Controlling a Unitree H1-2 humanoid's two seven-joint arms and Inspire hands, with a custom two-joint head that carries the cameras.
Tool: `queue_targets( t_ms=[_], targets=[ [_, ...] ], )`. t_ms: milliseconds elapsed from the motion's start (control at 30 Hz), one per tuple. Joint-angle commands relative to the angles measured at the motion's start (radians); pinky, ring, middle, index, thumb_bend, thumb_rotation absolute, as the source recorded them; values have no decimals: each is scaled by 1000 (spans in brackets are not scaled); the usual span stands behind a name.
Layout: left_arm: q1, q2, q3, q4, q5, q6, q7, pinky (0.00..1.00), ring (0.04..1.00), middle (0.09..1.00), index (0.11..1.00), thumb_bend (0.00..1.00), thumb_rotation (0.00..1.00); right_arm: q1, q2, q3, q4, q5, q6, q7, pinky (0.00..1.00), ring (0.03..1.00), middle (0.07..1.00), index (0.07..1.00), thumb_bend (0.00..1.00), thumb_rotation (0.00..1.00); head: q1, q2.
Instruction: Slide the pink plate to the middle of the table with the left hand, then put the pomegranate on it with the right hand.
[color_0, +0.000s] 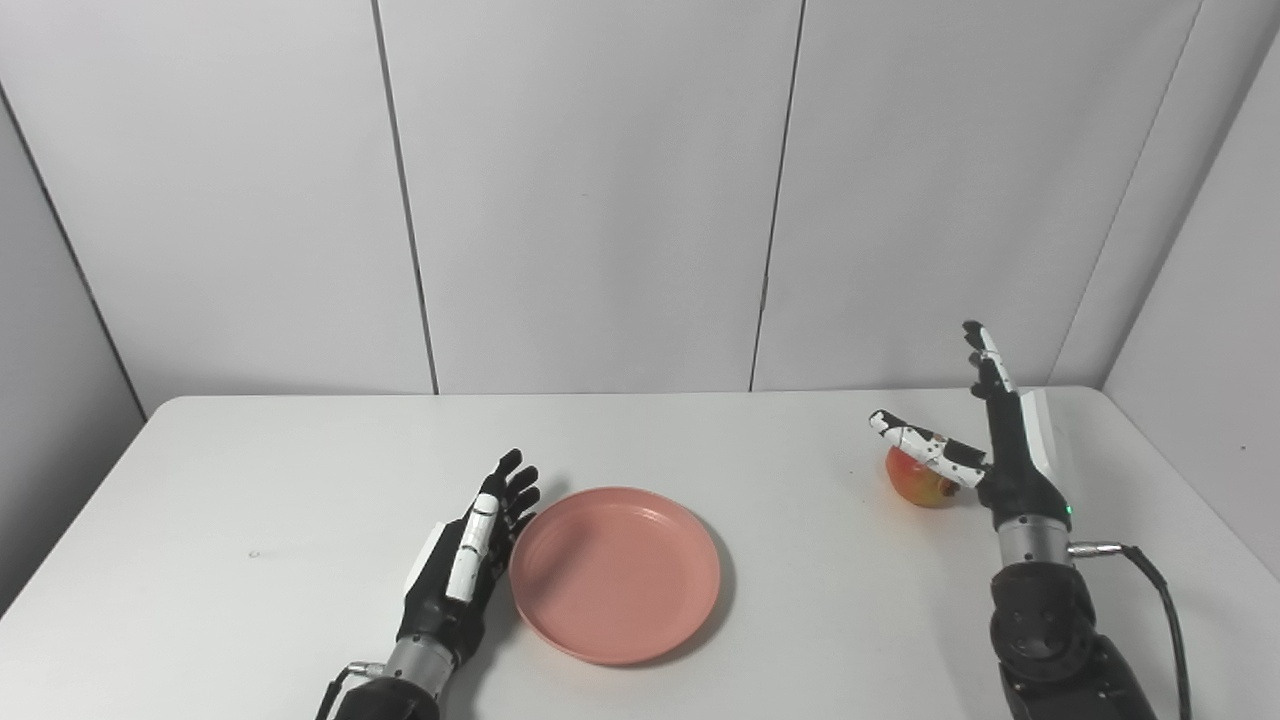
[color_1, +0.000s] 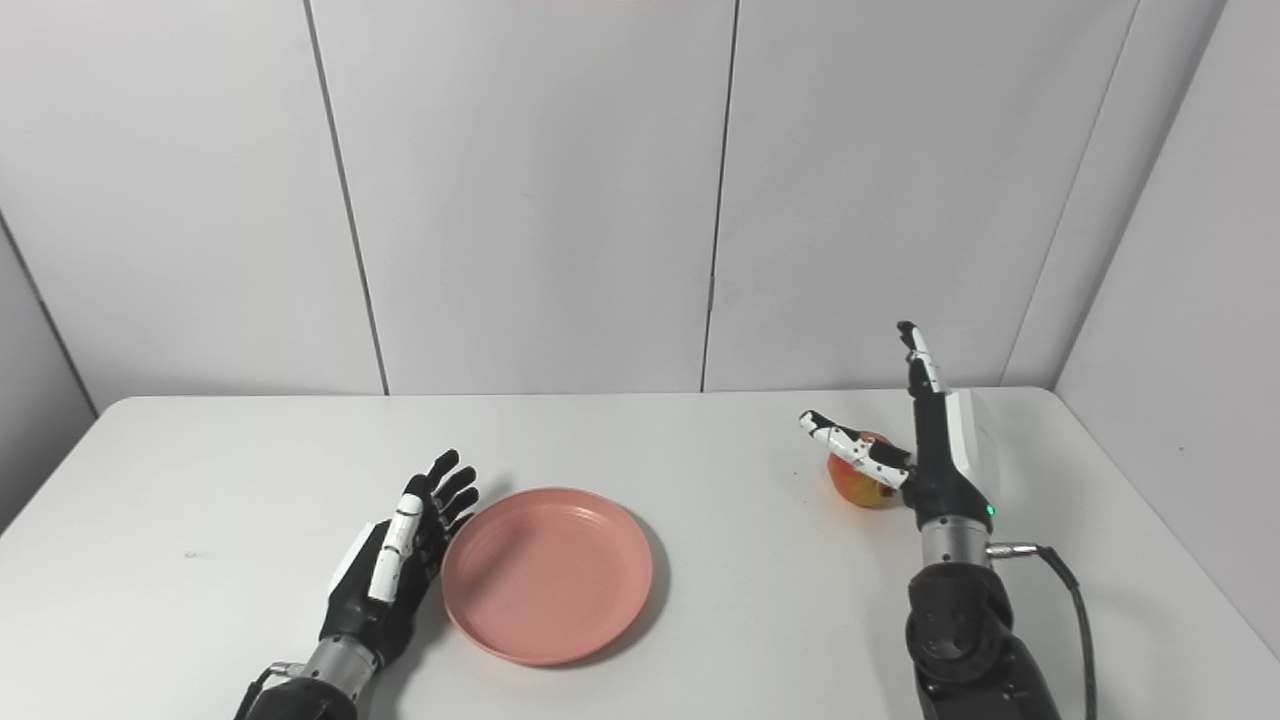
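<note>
White table (color_0: 250, 480), backed by pale wall panels (color_0: 600, 190), bare apart from the task's two things

Pink plate (color_0: 615, 573) flat on the tabletop, near the middle, a little toward the near edge; looks about where the task wants it, so the sliding step judged done or nearly so

Left hand (color_0: 470, 560) edge-on just beside the plate's left rim, fingers straight and together, spread open, holding nothing; touching the rim or a hair off it, cannot tell which

Right hand (color_0: 985, 440) raised over the right side of the table, fingers pointing up, thumb stretched out leftward, open and empty

Pomegranate (color_1: 862, 482) resting on the table well to the right of the plate, just behind and below the right thumb, partly hidden by it; not gripped

Next step judged to be the right hand's grasp on the fruit. Risks from here:

- round fruit nudged by the thumb or palm on the way down, rolling toward the back or the right edge
- fingers closing too high on the curve, squeezing the fruit out and away
- left hand, if left beside the rim, bumping the plate off its middle spot while pulling back
- fruit let go too high or off-centre over the shallow plate, rolling across the low rim onto the table
</note>
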Motion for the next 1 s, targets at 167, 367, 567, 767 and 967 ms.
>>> queue_targets(
  t_ms=[167,367,567,767,967],
  targets=[
    [-6,13,8,17,21,-20,11,919,939,942,940,526,1000,-78,-42,12,75,-29,-23,-61,819,898,929,927,795,425,-19,-6],
    [-5,16,14,21,20,-27,12,914,934,936,933,518,1000,-87,-47,29,116,-49,4,-77,819,900,931,930,811,448,-34,-11],
    [-3,18,25,23,6,-25,4,913,931,933,929,529,1000,-98,-46,41,156,-55,17,-90,810,896,928,928,813,424,-52,-13],
    [-6,17,38,35,-3,-31,-5,910,927,929,924,544,1000,-108,-49,51,197,-33,22,-68,821,906,929,934,840,385,-58,-13],
    [-7,15,40,36,2,-31,-4,901,921,921,916,540,996,-110,-46,75,203,-44,74,-56,801,890,916,926,865,368,-56,-10]
  ],
)
